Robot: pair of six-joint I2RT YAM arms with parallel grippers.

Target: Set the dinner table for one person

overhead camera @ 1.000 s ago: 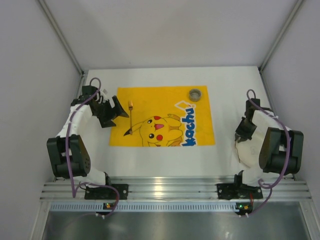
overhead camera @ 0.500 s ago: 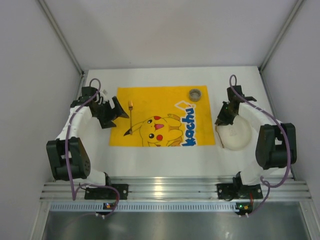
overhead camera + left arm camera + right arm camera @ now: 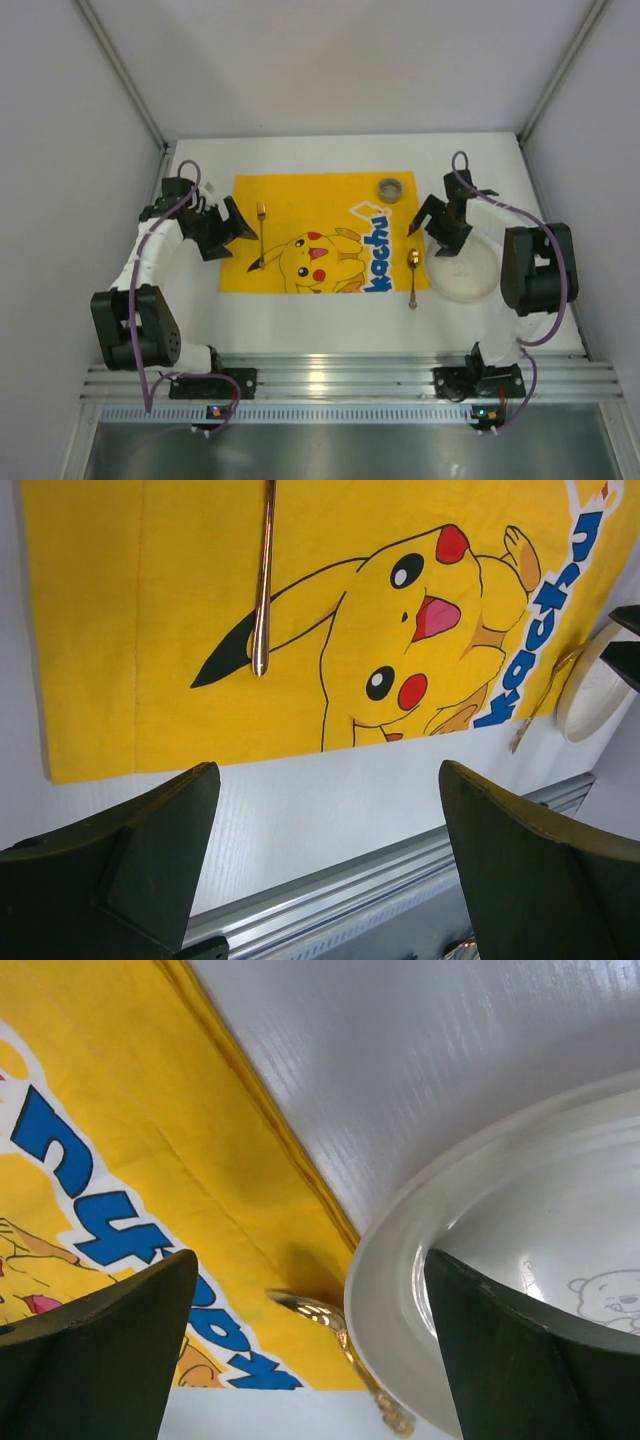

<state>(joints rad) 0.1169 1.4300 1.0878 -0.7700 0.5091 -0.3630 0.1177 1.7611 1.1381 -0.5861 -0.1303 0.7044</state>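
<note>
Top camera: fixed high above and behind the rail (image 3: 350,378), facing down and forward. It takes in the whole table (image 3: 330,320), with the rail along the bottom of the view.

Left wrist camera: raised well above the surface, angled over the near left part of the mat (image 3: 300,200) towards its right side.

Right wrist camera: very near, facing the mat's right border.

Both wrist views share the spoon (image 3: 330,1322) and the plate (image 3: 470,1250) rim. The top view covers both fields.

Left claw (image 3: 238,220) agape; right claw (image 3: 433,238) agape
</note>
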